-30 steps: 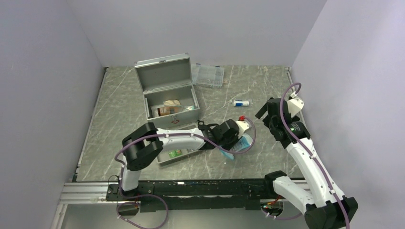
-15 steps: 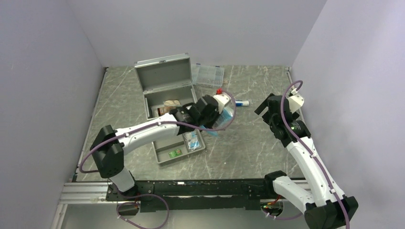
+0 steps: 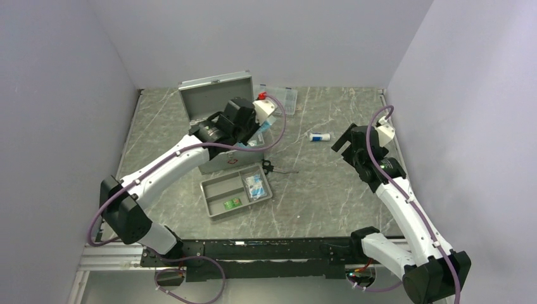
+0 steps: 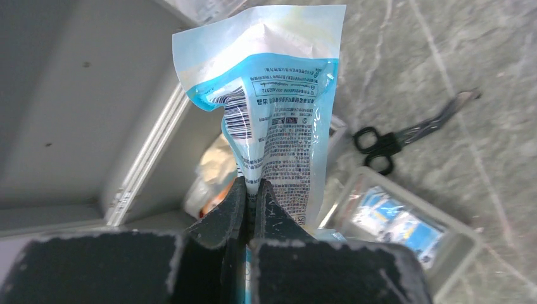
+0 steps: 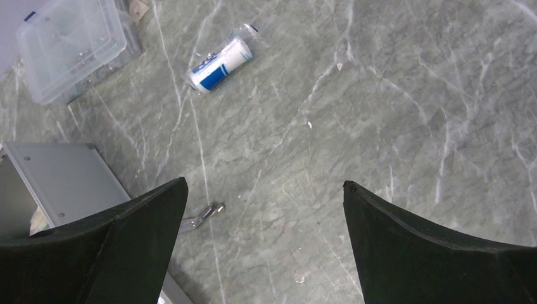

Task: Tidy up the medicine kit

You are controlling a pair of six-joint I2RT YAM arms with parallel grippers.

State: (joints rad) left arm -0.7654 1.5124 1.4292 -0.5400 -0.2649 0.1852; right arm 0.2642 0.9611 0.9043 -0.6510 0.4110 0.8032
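In the upper middle of the top view stands one medicine kit (image 3: 212, 99), lid open, and over it the left gripper (image 4: 248, 190) clenches its jaws on one blue-white pouch (image 4: 278, 95), while the right gripper (image 5: 265, 183) hangs with jaws spread wide above the counter (image 5: 380, 95), near one wrapped roll (image 5: 220, 63), one pair of scissors (image 4: 405, 133) and one divided tray (image 3: 221, 190).

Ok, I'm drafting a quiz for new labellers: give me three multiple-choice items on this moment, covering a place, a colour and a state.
1. Where are the scissors? A in a claw; B on the table beside the medicine kit; C inside the kit.
2. What colours is the packet in the left claw? A blue and white; B red and yellow; C black.
3. How is the kit's lid? A shut; B open; C removed.
1 B: they lie on bare table top. 2 A: seen in the wrist view. 3 B: lid stands raised.
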